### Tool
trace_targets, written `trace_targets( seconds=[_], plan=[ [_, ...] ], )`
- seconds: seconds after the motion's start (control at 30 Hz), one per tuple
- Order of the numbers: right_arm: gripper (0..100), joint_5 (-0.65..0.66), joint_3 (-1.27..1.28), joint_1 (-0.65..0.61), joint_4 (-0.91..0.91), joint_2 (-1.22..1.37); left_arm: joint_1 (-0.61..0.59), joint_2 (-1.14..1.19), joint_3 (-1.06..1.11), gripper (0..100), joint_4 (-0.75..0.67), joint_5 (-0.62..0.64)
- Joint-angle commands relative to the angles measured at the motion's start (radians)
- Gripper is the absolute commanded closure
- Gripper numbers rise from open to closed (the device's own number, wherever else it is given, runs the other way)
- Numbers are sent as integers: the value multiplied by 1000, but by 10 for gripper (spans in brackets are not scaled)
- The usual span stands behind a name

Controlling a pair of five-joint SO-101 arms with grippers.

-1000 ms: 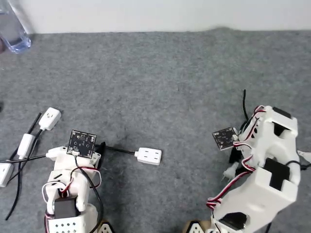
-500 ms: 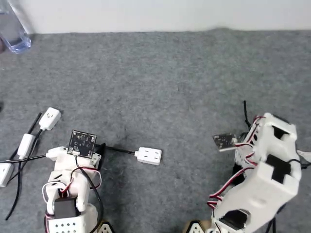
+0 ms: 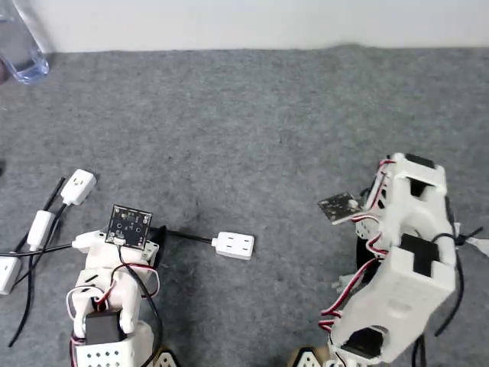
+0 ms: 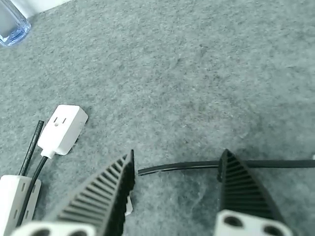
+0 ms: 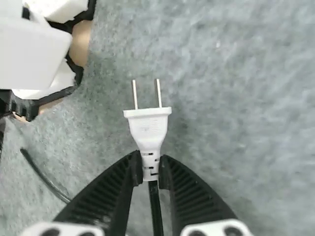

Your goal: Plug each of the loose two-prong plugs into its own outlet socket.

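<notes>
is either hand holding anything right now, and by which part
The right hand grips a white two-prong plug by its narrow rear end, where its cord leaves. The left hand is open, holding nothing.

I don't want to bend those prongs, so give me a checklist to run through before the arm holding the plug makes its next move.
1. Grip on plug: ok, right hand is shut on its rear end.
2. Prongs: ok, both look straight and point away from the hand.
3. Alignment with a socket: not ok, the prongs face bare carpet.
4. Middle socket free: ok, nothing is plugged in.
5. Socket steadied: not ok, left hand is open astride the black cable, gripping nothing.
</notes>
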Motion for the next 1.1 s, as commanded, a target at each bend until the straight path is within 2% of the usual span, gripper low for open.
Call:
trace_targets(
  seconds=[0.0,0.23,0.37,0.53,0.63,0.73,0.9,1.07],
  plan=[
    [991,-110,-74,-77,-4,-16,6,-6,-4,739,3,-6],
    [991,-373,-229,-180,-8,-16,6,-6,-4,739,3,-6],
    [991,-571,-296,-228,-28,-12,8,-6,-4,739,2,-6],
    [991,-862,-302,-262,-185,-12,8,-6,-4,739,3,-6],
    [991,-984,-288,-277,-271,-5,8,-6,-4,739,3,-6],
    [991,-1034,-232,-305,-363,-7,8,-6,-4,739,5,-6],
    [991,-1043,-100,-357,-492,-7,8,-6,-4,739,3,-6],
    [991,-1033,-86,-329,-479,-15,8,-6,-4,739,2,-6]
  ],
)
